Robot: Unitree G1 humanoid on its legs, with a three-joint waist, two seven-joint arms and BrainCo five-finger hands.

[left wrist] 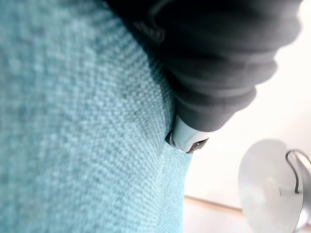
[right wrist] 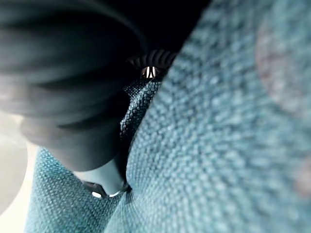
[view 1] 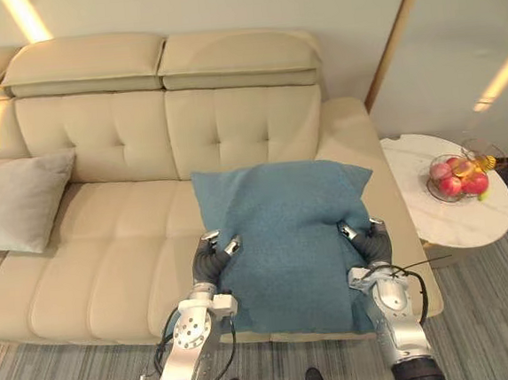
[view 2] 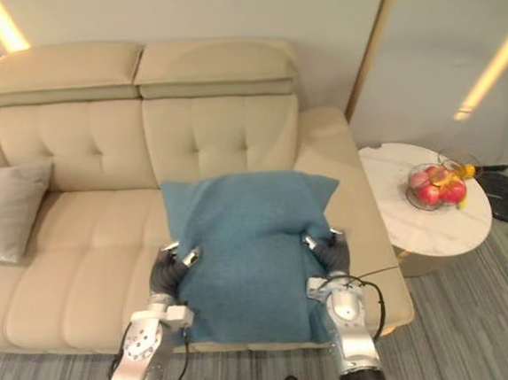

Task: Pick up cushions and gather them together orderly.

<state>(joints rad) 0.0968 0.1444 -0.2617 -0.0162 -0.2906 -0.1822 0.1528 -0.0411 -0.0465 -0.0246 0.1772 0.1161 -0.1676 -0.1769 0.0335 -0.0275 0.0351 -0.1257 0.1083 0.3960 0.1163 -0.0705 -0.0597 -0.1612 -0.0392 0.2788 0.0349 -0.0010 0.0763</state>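
Note:
I hold a large blue cushion (view 1: pixel 285 241) upright between both hands, in front of the right half of a cream sofa (view 1: pixel 118 264). My left hand (view 1: pixel 209 261) grips its left edge, the thumb lying over the front face. My right hand (view 1: pixel 371 240) pinches the right edge the same way. Up close, the blue weave (left wrist: pixel 73 126) presses against the left hand's dark cover (left wrist: pixel 218 63), and the same weave (right wrist: pixel 218 145) presses against the right hand (right wrist: pixel 63 97). A grey cushion (view 1: pixel 15 200) leans at the sofa's left end.
A round white marble side table (view 1: pixel 453 221) stands right of the sofa, carrying a glass bowl of red fruit (view 1: pixel 457 177). The sofa's middle seats lie between the two cushions. Grey striped carpet (view 1: pixel 487 312) covers the floor in front.

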